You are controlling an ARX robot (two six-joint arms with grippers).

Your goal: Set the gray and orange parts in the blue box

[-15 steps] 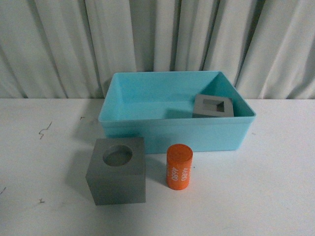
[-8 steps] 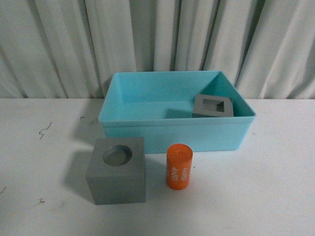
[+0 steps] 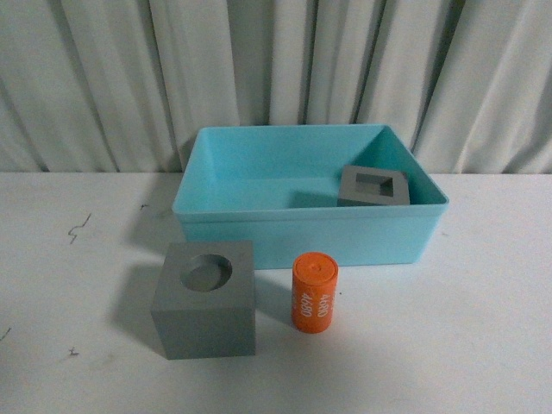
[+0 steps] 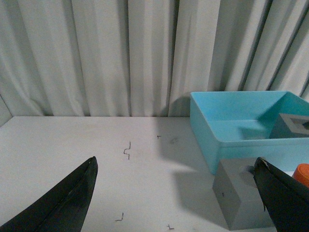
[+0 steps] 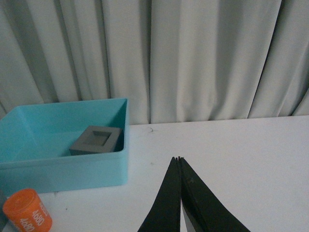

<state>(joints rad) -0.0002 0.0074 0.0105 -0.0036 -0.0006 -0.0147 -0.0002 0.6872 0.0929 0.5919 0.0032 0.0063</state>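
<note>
A gray cube with a round recess (image 3: 205, 298) stands on the white table in front of the blue box (image 3: 390, 237). An orange cylinder marked "4680" (image 3: 314, 291) stands upright to its right. A gray cube with a square recess (image 3: 373, 186) lies inside the box at its right side. No arm shows in the front view. My left gripper (image 4: 176, 164) is open and empty, its fingers spread wide, and the round-recess cube (image 4: 241, 198) is close to one fingertip. My right gripper (image 5: 179, 158) is shut and empty, over the bare table to the right of the box (image 5: 72, 169).
A pale pleated curtain (image 3: 276, 69) hangs behind the table. Small dark marks (image 3: 79, 228) dot the table on the left. The table's white surface spreads to the left and right of the box.
The round-recess cube's shadow has stayed the same. The parts and the box have not moved.
</note>
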